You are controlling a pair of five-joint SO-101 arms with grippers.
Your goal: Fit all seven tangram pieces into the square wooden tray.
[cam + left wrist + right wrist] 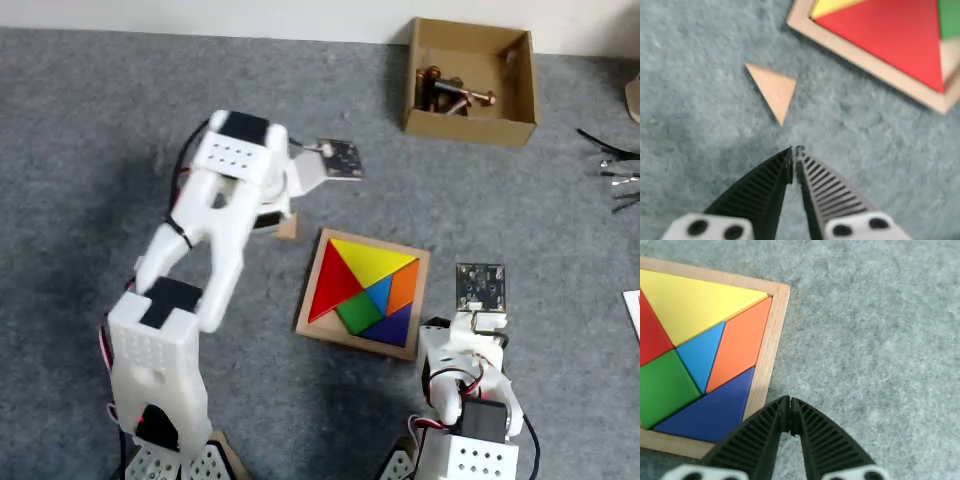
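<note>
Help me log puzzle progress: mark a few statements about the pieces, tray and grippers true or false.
A tan triangle lies on the carpet outside the tray. True.
The left gripper holds that triangle. False: it is shut on nothing, apart from the triangle.
The red piece sits in the tray. True.
The right gripper is open over the tray. False: it is shut, over carpet beside the tray's rim.
The cardboard box is empty. False: metal parts lie in it.

tray (309,283): apparently 6 coloured pieces (372,262) seated | tan triangle (772,89): flat, near tray
</note>
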